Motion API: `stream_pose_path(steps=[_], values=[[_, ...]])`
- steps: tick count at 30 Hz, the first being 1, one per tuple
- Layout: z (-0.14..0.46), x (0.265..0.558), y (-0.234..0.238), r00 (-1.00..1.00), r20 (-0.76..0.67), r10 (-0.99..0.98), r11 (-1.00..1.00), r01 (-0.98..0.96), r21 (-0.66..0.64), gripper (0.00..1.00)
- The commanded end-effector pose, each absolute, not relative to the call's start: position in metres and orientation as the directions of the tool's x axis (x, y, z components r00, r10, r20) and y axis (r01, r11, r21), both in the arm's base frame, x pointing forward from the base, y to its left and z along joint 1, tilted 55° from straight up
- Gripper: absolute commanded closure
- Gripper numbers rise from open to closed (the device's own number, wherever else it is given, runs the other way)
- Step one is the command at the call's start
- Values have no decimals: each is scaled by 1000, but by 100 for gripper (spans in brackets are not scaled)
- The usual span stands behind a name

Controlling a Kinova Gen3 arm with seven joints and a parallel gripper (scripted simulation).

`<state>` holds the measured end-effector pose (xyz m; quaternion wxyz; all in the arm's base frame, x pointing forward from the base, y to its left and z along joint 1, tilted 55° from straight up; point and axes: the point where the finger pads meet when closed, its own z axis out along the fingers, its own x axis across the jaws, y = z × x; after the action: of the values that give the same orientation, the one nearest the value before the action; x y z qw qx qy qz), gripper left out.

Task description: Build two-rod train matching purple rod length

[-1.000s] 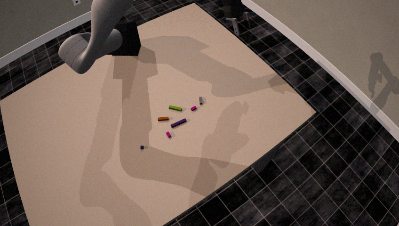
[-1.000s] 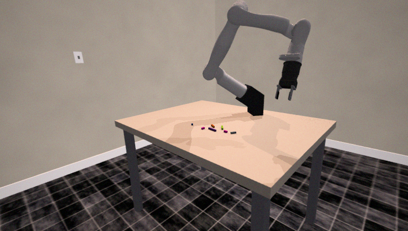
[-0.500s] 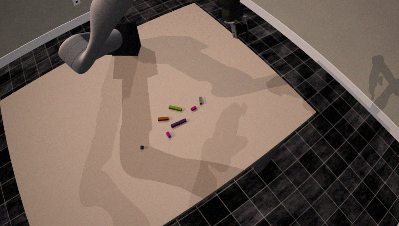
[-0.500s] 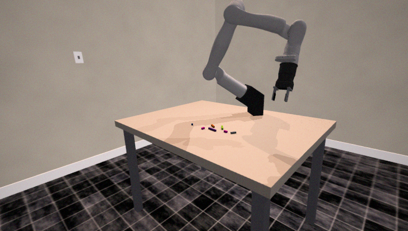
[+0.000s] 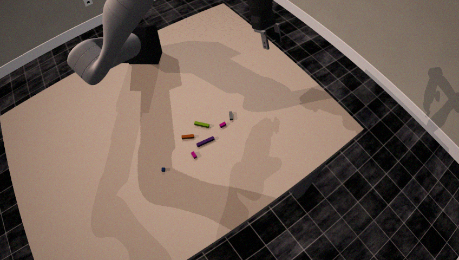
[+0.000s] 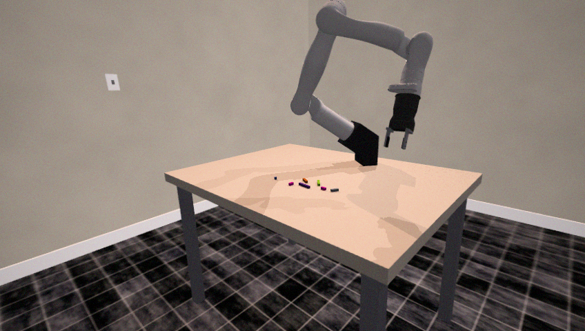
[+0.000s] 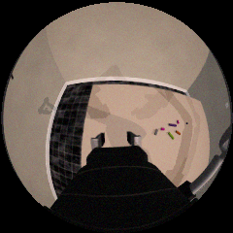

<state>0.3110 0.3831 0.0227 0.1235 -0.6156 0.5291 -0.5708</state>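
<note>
While no rod carries readable writing, the gripper [image 6: 396, 139] hangs wide open and empty (well apart from them) above the table [image 6: 410, 262], beside the arm's black base [image 6: 371, 157].

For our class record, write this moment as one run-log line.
gripper: open, empty, high above table | rods: seven lie apart, purple rod among them | train: not begun
</note>
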Motion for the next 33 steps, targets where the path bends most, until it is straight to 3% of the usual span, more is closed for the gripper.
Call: stream_pose_path(steps=[1,33], values=[[23,311,383,-216,555,-803,-388,-518,-763,0],[31,314,332,-228,560,-797,-350,-580,-735,0]])
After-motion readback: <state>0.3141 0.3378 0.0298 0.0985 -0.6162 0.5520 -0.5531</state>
